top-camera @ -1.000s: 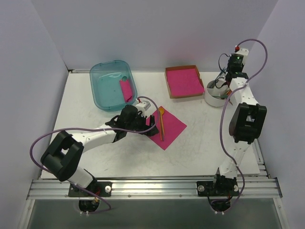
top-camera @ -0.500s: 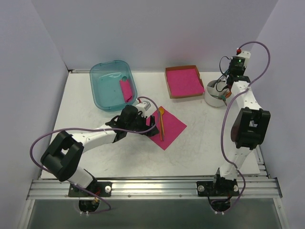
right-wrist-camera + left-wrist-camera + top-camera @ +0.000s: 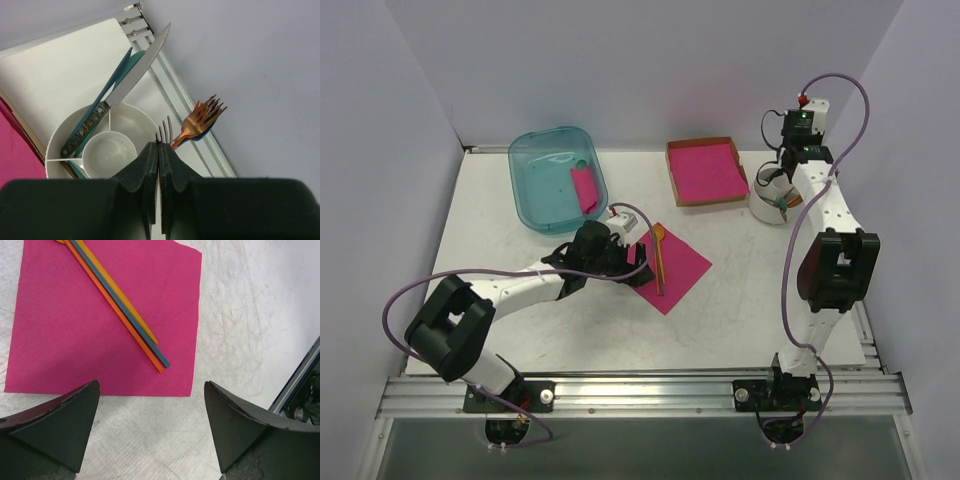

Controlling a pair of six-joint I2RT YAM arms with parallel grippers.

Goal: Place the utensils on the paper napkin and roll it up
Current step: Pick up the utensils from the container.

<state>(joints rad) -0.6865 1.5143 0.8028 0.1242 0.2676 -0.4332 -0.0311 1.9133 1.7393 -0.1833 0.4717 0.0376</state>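
Observation:
The magenta paper napkin (image 3: 675,268) lies flat in mid-table, and also shows in the left wrist view (image 3: 55,335). The orange spoon (image 3: 658,256) lies diagonally on it; the left wrist view shows its long handle (image 3: 122,325), bowl cut off. My left gripper (image 3: 638,262) is open and empty at the napkin's left edge, its jaws wide apart over bare table (image 3: 151,387). My right gripper (image 3: 783,180) hangs over the white utensil holder (image 3: 765,205) at the back right. It is shut (image 3: 159,148) on a pale silver fork (image 3: 166,129), whose tines stick out past the fingertips.
The white holder (image 3: 62,142) holds a dark-handled knife (image 3: 122,85) and copper-coloured forks (image 3: 200,122). A cardboard box of pink sheets (image 3: 707,170) stands at the back. A teal bin (image 3: 552,180) with a pink roll (image 3: 585,190) sits back left. Walls close in behind and at both sides.
My right wrist has risen and shifted left over the white holder. My left arm, the napkin and the spoon have not moved.

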